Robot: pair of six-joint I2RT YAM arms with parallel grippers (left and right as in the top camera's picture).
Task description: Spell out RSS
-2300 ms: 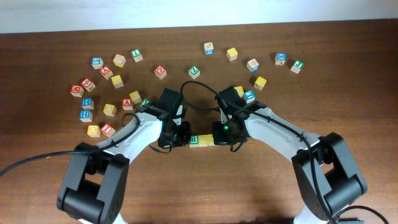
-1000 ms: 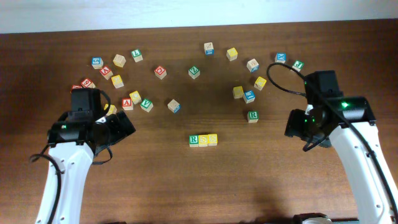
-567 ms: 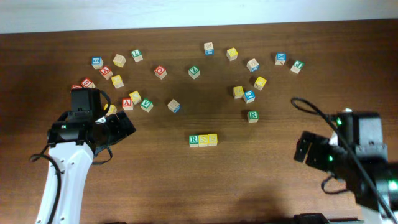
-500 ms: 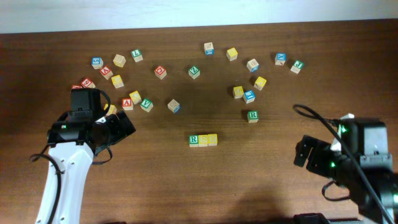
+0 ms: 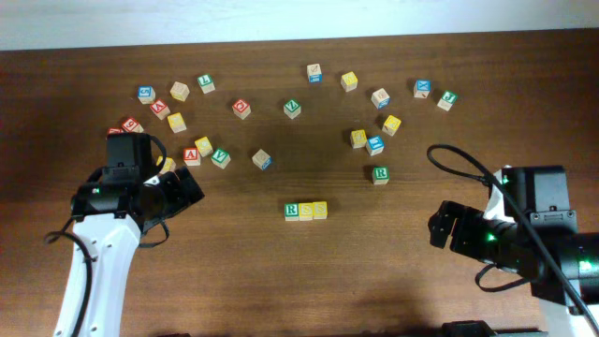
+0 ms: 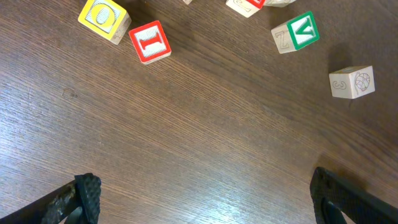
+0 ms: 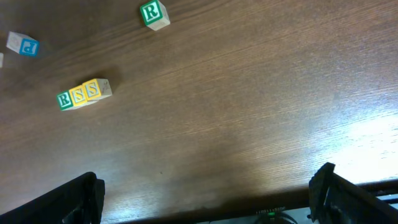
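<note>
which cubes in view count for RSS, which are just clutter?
Job:
R cube, middle S cube, end S cube; touching in one row.

Lying about:
spare R cube, red I cube, green V cube, other scattered cubes farther back.

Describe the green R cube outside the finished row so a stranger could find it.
Find the RSS row in the middle of the table. Up and to its right stands the spare R cube, alone and touching nothing, unlike the row's R.
</note>
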